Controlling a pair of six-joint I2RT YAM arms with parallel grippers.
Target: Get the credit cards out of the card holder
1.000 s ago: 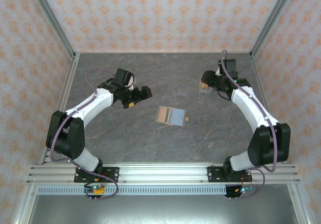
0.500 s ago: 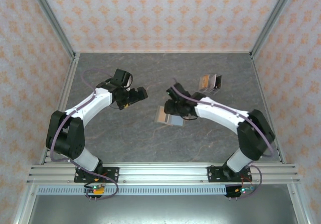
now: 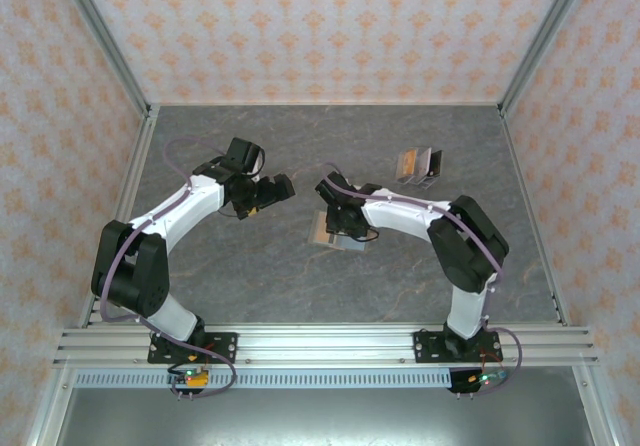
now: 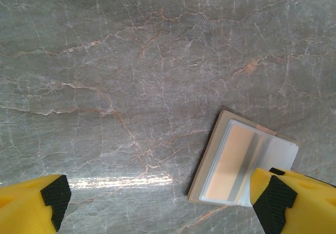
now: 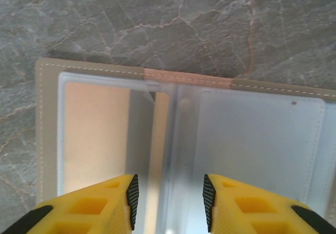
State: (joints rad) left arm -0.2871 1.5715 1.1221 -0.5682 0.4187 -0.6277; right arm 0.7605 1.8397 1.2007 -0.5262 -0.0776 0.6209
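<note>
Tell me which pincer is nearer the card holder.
Right. The right pincer is directly over the open card holder, fingertips either side of its middle fold; the left pincer is off to the holder's left, wide open.

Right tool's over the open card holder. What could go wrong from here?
1. The right tool straddles the centre fold of the card holder, so closing may pinch the fold itself rather than a card.
2. Nothing pins the card holder; the left tool hangs open off to the side, so a pull could drag it.
</note>
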